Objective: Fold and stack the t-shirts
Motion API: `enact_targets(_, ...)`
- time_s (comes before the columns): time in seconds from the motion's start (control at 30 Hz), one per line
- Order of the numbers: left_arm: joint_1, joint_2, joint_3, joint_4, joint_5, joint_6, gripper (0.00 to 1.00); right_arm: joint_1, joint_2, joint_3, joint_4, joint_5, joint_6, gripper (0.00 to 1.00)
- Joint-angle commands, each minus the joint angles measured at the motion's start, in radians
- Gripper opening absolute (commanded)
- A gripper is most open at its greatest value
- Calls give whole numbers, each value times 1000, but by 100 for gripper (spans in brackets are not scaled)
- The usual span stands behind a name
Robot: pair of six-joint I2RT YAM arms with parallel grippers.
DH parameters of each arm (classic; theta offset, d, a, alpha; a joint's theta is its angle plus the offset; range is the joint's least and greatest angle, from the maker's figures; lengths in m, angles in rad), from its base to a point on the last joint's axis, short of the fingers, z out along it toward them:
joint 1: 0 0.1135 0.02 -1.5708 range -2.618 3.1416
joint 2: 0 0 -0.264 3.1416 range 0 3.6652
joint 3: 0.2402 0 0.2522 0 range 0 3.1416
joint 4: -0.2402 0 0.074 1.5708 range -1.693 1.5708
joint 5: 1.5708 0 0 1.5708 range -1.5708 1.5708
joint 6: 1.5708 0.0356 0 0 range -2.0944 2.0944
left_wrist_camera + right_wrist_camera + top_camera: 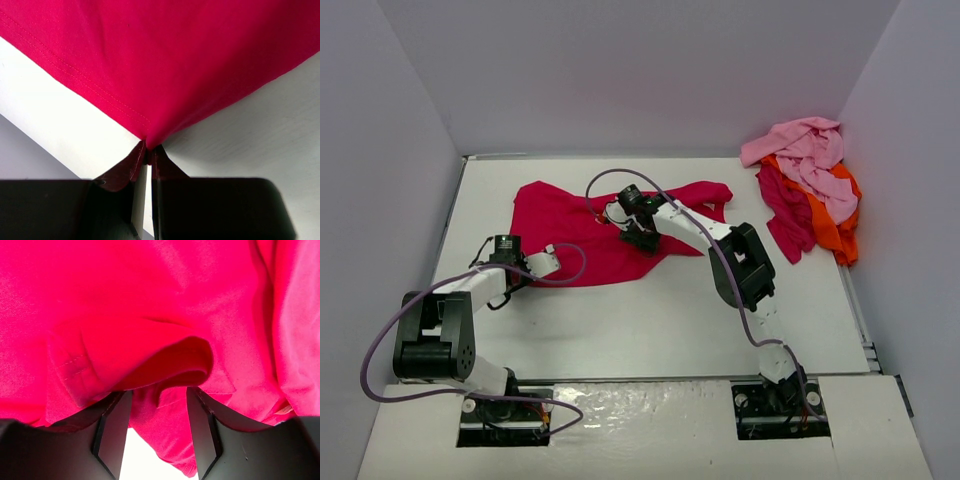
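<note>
On the desk [650, 320], the crimson-red t-shirt [570, 235] is being pinched at a corner by the closed left tool [148, 150] and straddled at a fold by the half-parted right tool [157, 395].

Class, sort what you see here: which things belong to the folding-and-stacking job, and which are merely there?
Job:
crimson t-shirt, pinched at a corner by the left gripper
pink t-shirt, orange t-shirt and dark magenta t-shirt, heaped in the far right corner

Merely there:
white table
enclosure walls
</note>
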Motion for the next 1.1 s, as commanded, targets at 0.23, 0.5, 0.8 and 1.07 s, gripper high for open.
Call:
enact_targets(0.23, 8, -27, 2, 15, -17, 8, 0, -22, -68, 38, 10, 14, 1, 44)
enact_targets(0.5, 7, -19, 23, 1, -10, -2, 0, -22, -41, 48, 11, 17, 2, 45)
enact_targets(0.8, 7, -31, 9, 5, -23, 7, 0, -20, 4, 84, 14, 29, 7, 43)
enact_targets(1.07, 7, -27, 11, 4, -21, 6, 0, -14, -3, 92, 27, 46, 24, 40)
